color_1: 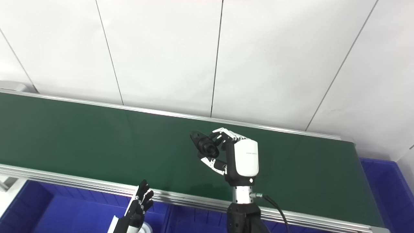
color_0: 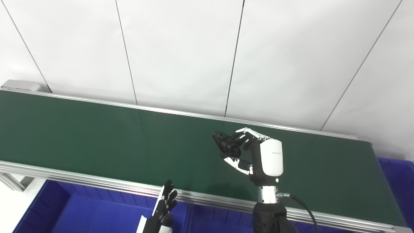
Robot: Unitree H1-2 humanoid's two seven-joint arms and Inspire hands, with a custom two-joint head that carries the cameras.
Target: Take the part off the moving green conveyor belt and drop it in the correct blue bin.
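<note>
where the black part (color_0: 227, 145) sits, it is pinched between the fingers (color_0: 249, 133) and thumb of the right robot hand (color_0: 255, 152), raised above the middle of the green conveyor belt (color_0: 97, 139). the part is dark, with a flat flange at its upper left end and a rounded boss lower down; finer detail is too dark to make out. the right robot hand is grasping it, palm turned to the left, its white back facing the cameras, wrist upright over the belt's near rail (color_0: 207, 195), a black cable (color_0: 302, 204) trailing from the wrist to the right.

the left robot hand (color_0: 165, 202) is low at the bottom edge, fingers straight and slightly apart, released and holding nothing, standing over the blue bin (color_0: 81, 210) just in front of the near rail. another blue bin (color_0: 396, 171) shows past the right end of the belt. the belt runs across the whole view, slanting down to the right, with a silver rail along its far side too. behind it stands a white panelled wall (color_0: 181, 48) with thin dark seams.
</note>
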